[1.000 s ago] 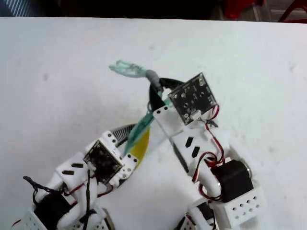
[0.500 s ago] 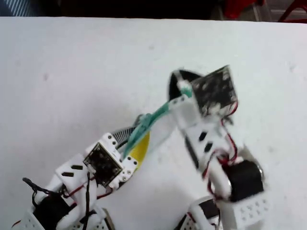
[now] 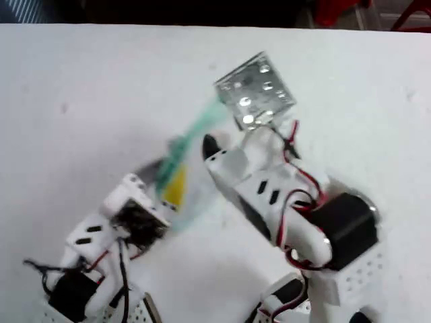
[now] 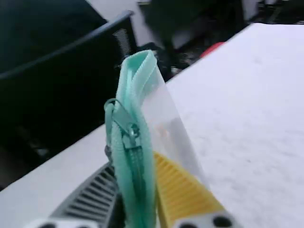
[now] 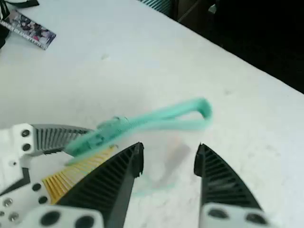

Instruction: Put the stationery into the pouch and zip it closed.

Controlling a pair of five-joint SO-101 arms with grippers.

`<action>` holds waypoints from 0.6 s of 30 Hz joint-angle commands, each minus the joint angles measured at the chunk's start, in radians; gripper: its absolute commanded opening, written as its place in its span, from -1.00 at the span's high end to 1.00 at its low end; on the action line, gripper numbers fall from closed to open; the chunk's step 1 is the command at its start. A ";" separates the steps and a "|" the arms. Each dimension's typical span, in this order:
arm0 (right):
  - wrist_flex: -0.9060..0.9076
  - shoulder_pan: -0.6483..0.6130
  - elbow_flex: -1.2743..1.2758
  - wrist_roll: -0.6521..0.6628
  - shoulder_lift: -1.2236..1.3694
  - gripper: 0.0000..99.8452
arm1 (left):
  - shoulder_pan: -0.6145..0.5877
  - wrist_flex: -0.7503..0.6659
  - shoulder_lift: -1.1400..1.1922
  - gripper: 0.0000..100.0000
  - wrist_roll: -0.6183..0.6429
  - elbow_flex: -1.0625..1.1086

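The left pincer (image 4: 135,190) is clenched on the pouch (image 4: 164,118), with the grey finger on one side and the yellow finger on the other. It pinches the pouch at the near end of the teal zip (image 4: 135,156). The pouch sticks out past the fingertips and is lifted clear of the desk (image 3: 87,81). Held this way, the zip edge stays taut and turned toward the other arm, so there is something firm to pull against.

The pull (image 4: 124,124) sits a short way out from the left pincer's tips. From the tips to the pull the teeth look joined. Beyond the pull, the right wrist view shows the teal band (image 5: 156,118) ending in a loop, so the far stretch is probably not yet closed. What lies inside the clear wall cannot be made out.

The right pincer (image 5: 168,152) is released, its two black jaws spread, and it touches nothing. The pouch lies just ahead of it and across its gap, with the looped end off to one side. It is lined up facing the zip from the opposite side to the left pincer, which suits a reach for the pull.

The likely next step is to close on the pull and drag it toward the loop while the left pincer anchors the other end. The pull is small and the pouch is limp, so a grab could easily catch the film instead.
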 commanded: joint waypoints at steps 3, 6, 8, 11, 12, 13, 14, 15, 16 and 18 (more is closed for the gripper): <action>0.008 0.016 -0.055 -0.011 0.012 0.66 | -0.229 -0.155 -0.127 0.96 -0.077 0.031; 0.005 0.018 -0.049 -0.003 0.010 0.66 | -0.136 -0.196 -0.114 0.96 -0.203 0.124; 0.005 0.019 -0.031 0.008 0.012 0.66 | -0.030 -0.216 -0.114 0.96 -0.298 0.232; 0.005 0.019 0.020 0.098 0.012 0.66 | 0.133 -0.253 -0.114 0.96 -0.400 0.382; 0.005 0.019 0.035 0.126 0.012 0.66 | 0.171 -0.255 -0.114 0.96 -0.414 0.410; 0.005 0.019 0.051 0.149 0.013 0.66 | 0.202 -0.255 -0.114 0.96 -0.423 0.428; 0.005 0.019 0.068 0.173 0.013 0.66 | 0.223 -0.247 -0.114 0.96 -0.427 0.434; 0.008 0.019 0.083 0.199 0.013 0.65 | 0.236 -0.235 -0.114 0.96 -0.428 0.434; 0.012 0.019 0.098 0.218 0.013 0.65 | 0.236 -0.226 -0.114 0.96 -0.434 0.430; 0.015 0.015 0.129 0.233 0.022 0.65 | 0.234 -0.210 -0.114 0.96 -0.466 0.422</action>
